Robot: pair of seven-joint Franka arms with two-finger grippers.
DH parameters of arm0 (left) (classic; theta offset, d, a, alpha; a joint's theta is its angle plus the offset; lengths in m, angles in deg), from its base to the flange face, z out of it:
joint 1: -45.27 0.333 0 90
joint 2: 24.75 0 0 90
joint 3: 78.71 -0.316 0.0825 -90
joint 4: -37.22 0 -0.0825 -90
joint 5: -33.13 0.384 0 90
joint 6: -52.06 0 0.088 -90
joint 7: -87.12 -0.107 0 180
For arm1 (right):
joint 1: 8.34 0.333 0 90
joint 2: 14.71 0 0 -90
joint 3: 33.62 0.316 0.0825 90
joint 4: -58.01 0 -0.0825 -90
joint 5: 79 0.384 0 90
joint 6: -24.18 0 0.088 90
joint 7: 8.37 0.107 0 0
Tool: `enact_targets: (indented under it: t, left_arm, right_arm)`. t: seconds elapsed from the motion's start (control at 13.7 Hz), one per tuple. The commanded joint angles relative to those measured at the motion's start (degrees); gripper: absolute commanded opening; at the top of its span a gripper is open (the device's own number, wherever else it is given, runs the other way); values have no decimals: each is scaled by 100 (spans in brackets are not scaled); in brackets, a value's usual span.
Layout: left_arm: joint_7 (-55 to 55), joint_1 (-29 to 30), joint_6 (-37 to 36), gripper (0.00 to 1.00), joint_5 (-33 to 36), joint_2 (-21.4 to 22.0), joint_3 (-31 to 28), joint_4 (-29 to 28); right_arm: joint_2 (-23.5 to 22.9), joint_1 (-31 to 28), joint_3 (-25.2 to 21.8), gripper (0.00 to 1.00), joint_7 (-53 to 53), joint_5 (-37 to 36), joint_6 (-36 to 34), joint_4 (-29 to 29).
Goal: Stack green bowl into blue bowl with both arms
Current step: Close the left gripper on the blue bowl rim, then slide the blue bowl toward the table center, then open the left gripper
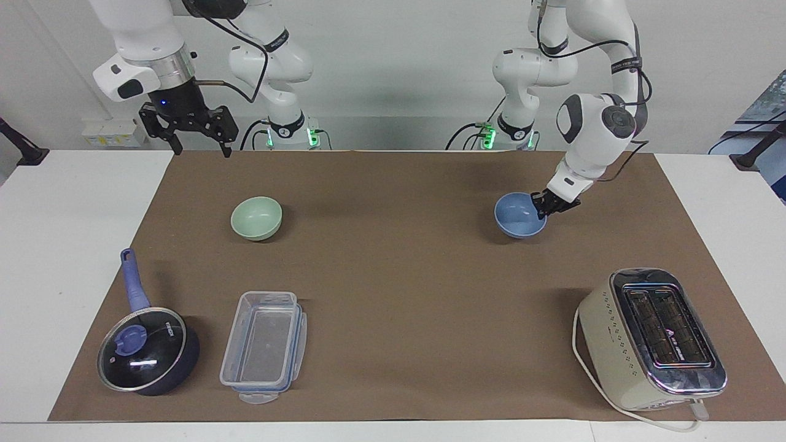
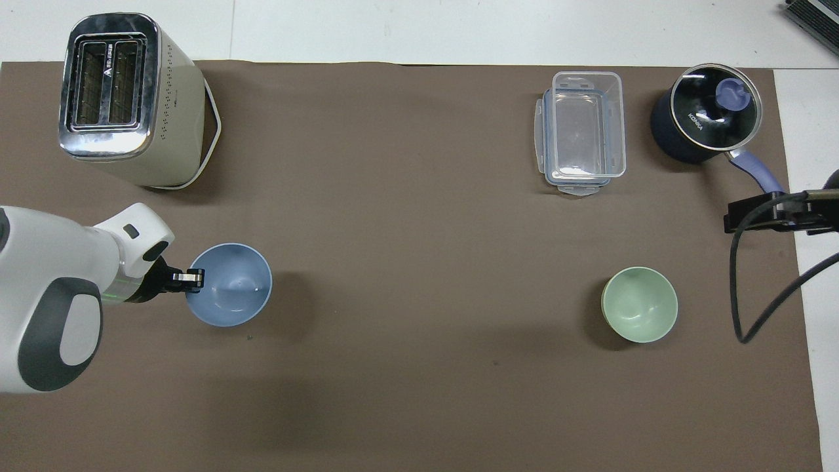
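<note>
Brown paper covers most of the white surface (image 1: 73, 245) where my two arms work. My left claw (image 1: 544, 209) is pinched tight on the rim of the blue bowl (image 1: 519, 216), gripping the edge that faces the left arm's end of the surface. The bowl is lifted just clear of the brown paper (image 1: 405, 276), tilted a little, with its shadow on the paper beneath it. In the overhead view the same claw (image 2: 191, 278) shows at the bowl's rim, with the blue bowl (image 2: 231, 286) open side up.

My right claw (image 1: 188, 130) hangs high in the air with its fingers spread wide and nothing in them, over the side edge of the paper at the right arm's end. That arm waits.

The green bowl (image 1: 256, 217) sits upright on the paper toward the right arm's end, well apart from the blue bowl and untouched. In the overhead view the green bowl (image 2: 640, 304) is empty.

Farther from me than the green bowl stand a clear plastic container (image 1: 264, 346) and, beside it, a dark blue saucepan (image 1: 147, 350) with a glass lid. A cream toaster (image 1: 652, 339) stands farther from me than the blue bowl, at the left arm's end.
</note>
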Motion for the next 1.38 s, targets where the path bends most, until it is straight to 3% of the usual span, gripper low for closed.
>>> enact_targets:
  t: [0.0, 0.29, 0.58, 1.02, 1.31]
  left_arm:
    - [-95, -70, -423, 0, -151, 61, 8, 495]
    - [-148, -271, -696, 0, -353, 183, 70, 655]
    - [359, -1139, -582, 0, -362, 210, 61, 637]
    - [1556, -2494, 584, 0, -406, -237, 61, 366]
    - [1733, -2864, 1473, 0, -414, -712, 61, 93]
  right_arm:
    - [96, -78, 3, 100, 48, 123, 40, -117]
    - [104, -79, -6, 100, 40, 131, 31, -117]
    - [96, -87, -6, 100, 31, 123, 49, -117]
    - [96, -87, -24, 100, 31, 123, 49, -117]
    - [96, -87, -32, 100, 31, 123, 49, -117]
